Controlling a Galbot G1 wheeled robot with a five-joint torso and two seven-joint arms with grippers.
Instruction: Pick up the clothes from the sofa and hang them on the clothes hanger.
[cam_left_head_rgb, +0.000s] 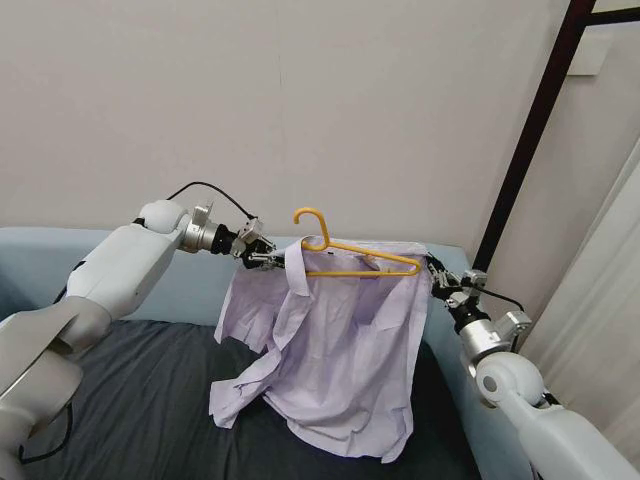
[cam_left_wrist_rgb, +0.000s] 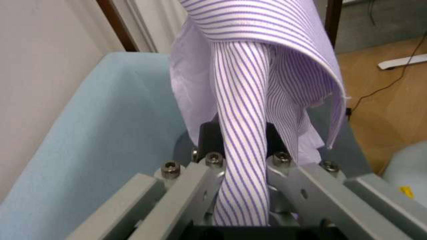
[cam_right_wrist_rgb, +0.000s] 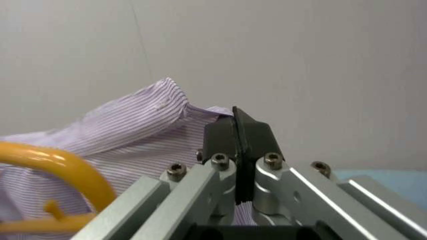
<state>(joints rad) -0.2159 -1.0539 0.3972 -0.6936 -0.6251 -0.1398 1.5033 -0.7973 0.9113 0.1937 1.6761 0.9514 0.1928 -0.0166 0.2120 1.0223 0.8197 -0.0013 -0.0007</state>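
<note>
A purple striped shirt (cam_left_head_rgb: 340, 350) hangs spread above the sofa (cam_left_head_rgb: 120, 400), draped over a yellow hanger (cam_left_head_rgb: 345, 258) whose hook rises by the collar. My left gripper (cam_left_head_rgb: 262, 255) is shut on the shirt's collar side; in the left wrist view the striped fabric (cam_left_wrist_rgb: 267, 60) runs down between its fingers (cam_left_wrist_rgb: 210, 140). At the shirt's other shoulder my right gripper (cam_left_head_rgb: 437, 277) holds the cloth. In the right wrist view its fingers (cam_right_wrist_rgb: 220, 135) are pressed together at the shirt's edge (cam_right_wrist_rgb: 133, 125), with the hanger (cam_right_wrist_rgb: 73, 172) beside them. The shirt's lower hem rests on the seat.
The sofa has light blue back and arms (cam_left_head_rgb: 30, 260) and a dark seat cushion. A dark upright pole (cam_left_head_rgb: 530, 140) stands behind my right arm, with a white curtain (cam_left_head_rgb: 600, 300) beyond it. A plain wall is behind. Wooden floor with a cable (cam_left_wrist_rgb: 393, 75) lies past the sofa's end.
</note>
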